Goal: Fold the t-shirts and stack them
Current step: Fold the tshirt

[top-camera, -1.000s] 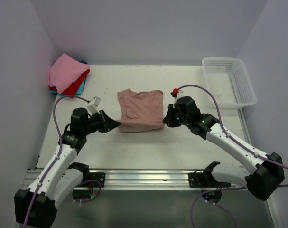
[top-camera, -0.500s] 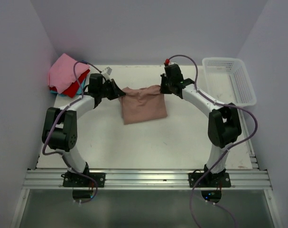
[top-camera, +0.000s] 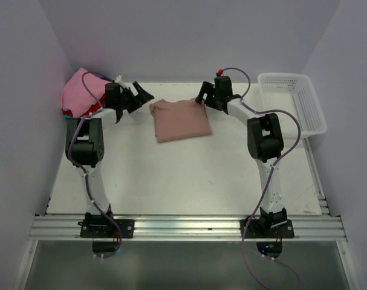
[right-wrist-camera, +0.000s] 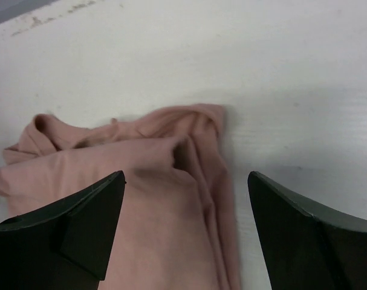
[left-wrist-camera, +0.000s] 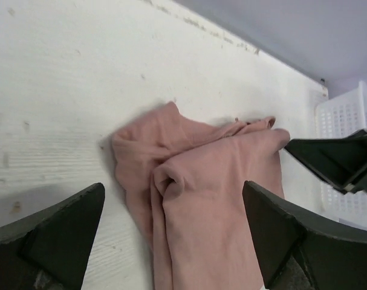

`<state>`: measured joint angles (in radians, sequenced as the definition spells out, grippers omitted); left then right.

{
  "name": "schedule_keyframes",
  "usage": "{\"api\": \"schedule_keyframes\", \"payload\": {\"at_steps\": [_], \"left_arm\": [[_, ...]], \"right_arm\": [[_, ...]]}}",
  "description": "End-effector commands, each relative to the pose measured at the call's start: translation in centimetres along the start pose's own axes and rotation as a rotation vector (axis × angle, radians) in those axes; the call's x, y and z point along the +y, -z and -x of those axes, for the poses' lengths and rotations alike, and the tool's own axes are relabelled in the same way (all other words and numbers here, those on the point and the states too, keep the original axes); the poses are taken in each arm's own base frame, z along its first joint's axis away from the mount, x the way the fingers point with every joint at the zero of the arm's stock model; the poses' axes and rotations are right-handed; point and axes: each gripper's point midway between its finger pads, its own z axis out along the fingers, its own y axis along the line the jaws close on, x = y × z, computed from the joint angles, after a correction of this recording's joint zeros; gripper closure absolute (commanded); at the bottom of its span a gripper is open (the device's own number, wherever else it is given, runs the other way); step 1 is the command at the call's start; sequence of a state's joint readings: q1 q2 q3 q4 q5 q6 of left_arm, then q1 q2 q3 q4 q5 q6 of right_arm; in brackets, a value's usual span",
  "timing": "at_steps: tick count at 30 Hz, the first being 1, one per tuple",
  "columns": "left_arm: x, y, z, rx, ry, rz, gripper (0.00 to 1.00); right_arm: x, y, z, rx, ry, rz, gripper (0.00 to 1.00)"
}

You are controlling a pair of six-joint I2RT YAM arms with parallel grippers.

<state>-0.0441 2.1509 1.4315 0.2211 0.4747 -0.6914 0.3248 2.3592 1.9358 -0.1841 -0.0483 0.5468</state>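
Observation:
A dusty-pink t-shirt (top-camera: 180, 119) lies folded into a small rectangle at the back middle of the table, its back side up. My left gripper (top-camera: 139, 96) is open just off the shirt's far left corner. My right gripper (top-camera: 202, 96) is open at the far right corner. In the left wrist view the shirt (left-wrist-camera: 201, 193) lies flat below the spread fingers (left-wrist-camera: 50, 241), with nothing gripped. The right wrist view shows the same: shirt (right-wrist-camera: 141, 181) on the table beneath wide fingers (right-wrist-camera: 316, 241). Other folded t-shirts are stacked at the back left, a bright pink one (top-camera: 75, 93) on top.
A white lattice basket (top-camera: 292, 103) stands at the back right, also seen in the left wrist view (left-wrist-camera: 346, 121). Both arms stretch far over the table toward the back wall. The left arm's cable hangs over the stack of shirts.
Both grippers carried the shirt's near edge toward the back wall, folding it over. They then opened and let the cloth go; it now lies flat.

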Motion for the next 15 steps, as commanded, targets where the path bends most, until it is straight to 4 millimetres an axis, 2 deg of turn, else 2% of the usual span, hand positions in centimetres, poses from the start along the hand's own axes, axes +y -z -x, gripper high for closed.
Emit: {"api": "schedule_keyframes", "payload": {"at_steps": [1, 3, 4, 5, 6, 7, 8, 9, 10, 11, 12, 13, 14, 15], "left_arm": [[-5.6, 4.6, 8.4, -0.259, -0.117, -0.127, 0.0], [-7.1, 6.1, 8.7, -0.268, -0.139, -0.151, 0.0], [-7.5, 6.8, 8.3, -0.266, -0.141, -0.163, 0.0], [-8.0, 7.1, 8.2, -0.272, -0.148, -0.186, 0.0], [-8.2, 7.4, 7.8, -0.264, -0.143, -0.199, 0.0], [-8.1, 7.8, 6.8, -0.245, -0.126, -0.206, 0.0], [-7.9, 7.9, 6.2, -0.232, -0.124, -0.21, 0.0], [-7.4, 7.8, 5.5, -0.212, -0.118, -0.199, 0.0], [-6.6, 7.5, 4.4, -0.181, -0.108, -0.184, 0.0], [-5.7, 7.3, 3.3, -0.148, -0.092, -0.16, 0.0], [-5.0, 7.1, 2.4, -0.12, -0.088, -0.149, 0.0], [-3.8, 6.6, 1.1, -0.079, -0.07, -0.13, 0.0], [-2.9, 6.3, -0.2, -0.031, -0.045, -0.11, 0.0], [-2.1, 6.0, -1.4, 0.003, -0.027, -0.102, 0.0]], "right_arm": [[4.6, 4.6, 6.6, -0.221, -0.045, 0.202, 0.13], [4.2, 5.6, 6.0, -0.238, -0.029, 0.214, 0.12], [4.9, 7.3, 7.1, -0.269, -0.013, 0.236, 0.13], [4.6, 7.6, 6.2, -0.258, -0.005, 0.241, 0.13], [4.8, 8.3, 6.2, -0.266, 0.001, 0.248, 0.14], [5.1, 9.5, 6.6, -0.282, 0.007, 0.259, 0.15], [4.6, 9.7, 5.5, -0.262, 0.013, 0.252, 0.16], [4.4, 10.1, 5.3, -0.258, 0.019, 0.245, 0.17], [4.5, 10.7, 5.2, -0.251, 0.024, 0.245, 0.22], [4.1, 10.5, 4.1, -0.211, 0.026, 0.235, 0.26], [4.7, 10.6, 3.2, -0.16, 0.034, 0.28, 0.35], [5.1, 10.3, 2.0, -0.098, 0.028, 0.308, 0.91], [5.0, 9.1, 0.4, 0.005, -0.001, 0.306, 1.0], [6.5, 9.0, -1.9, 0.136, -0.023, 0.413, 1.0]]}}
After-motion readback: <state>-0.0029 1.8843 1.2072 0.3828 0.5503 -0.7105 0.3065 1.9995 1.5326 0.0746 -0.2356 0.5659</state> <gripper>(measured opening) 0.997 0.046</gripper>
